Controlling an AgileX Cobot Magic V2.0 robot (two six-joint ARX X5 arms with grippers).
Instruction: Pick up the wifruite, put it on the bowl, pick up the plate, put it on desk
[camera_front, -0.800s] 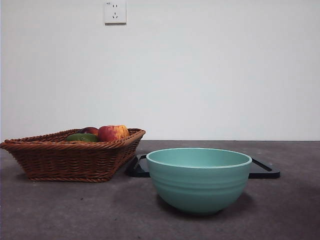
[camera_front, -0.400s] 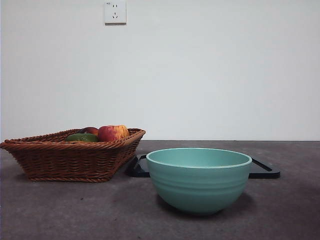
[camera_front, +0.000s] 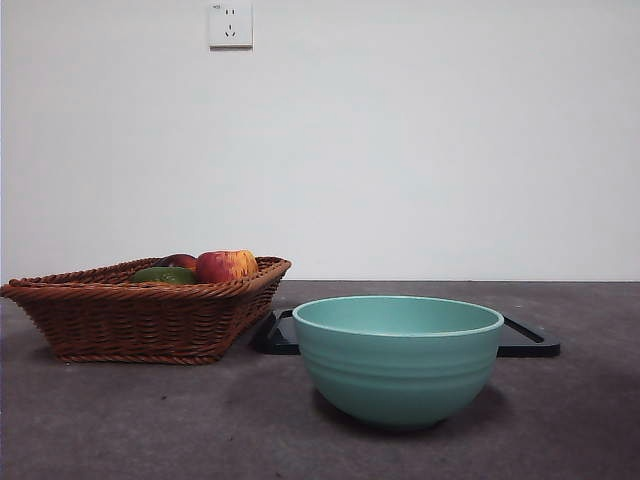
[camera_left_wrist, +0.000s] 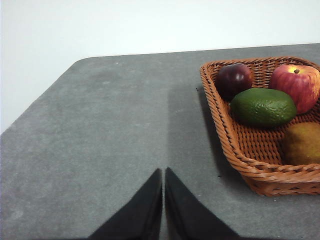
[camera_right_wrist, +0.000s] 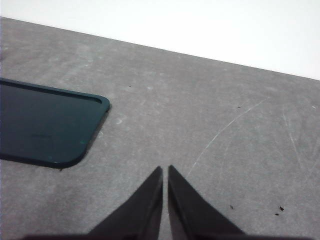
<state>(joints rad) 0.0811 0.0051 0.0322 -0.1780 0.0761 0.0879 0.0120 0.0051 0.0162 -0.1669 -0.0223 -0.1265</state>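
Observation:
The tan-brown wifruite (camera_left_wrist: 303, 143) lies in the brown wicker basket (camera_left_wrist: 240, 150), beside a green fruit (camera_left_wrist: 263, 106), a red-yellow apple (camera_left_wrist: 296, 82) and a dark red fruit (camera_left_wrist: 233, 80). In the front view the wifruite is hidden behind the basket (camera_front: 140, 320) wall. The teal bowl (camera_front: 397, 358) stands on the desk (camera_front: 150, 420) in front of a dark flat plate (camera_front: 528, 340). The right wrist view shows two corners of the plate (camera_right_wrist: 45, 125). My left gripper (camera_left_wrist: 163, 172) is shut above bare desk, apart from the basket. My right gripper (camera_right_wrist: 165, 170) is shut above bare desk, apart from the plate.
A white wall with a socket (camera_front: 230, 24) rises behind the desk. The desk's rounded far corner (camera_left_wrist: 80, 62) shows in the left wrist view. Pale scratches (camera_right_wrist: 225, 132) mark the desk surface near the right gripper.

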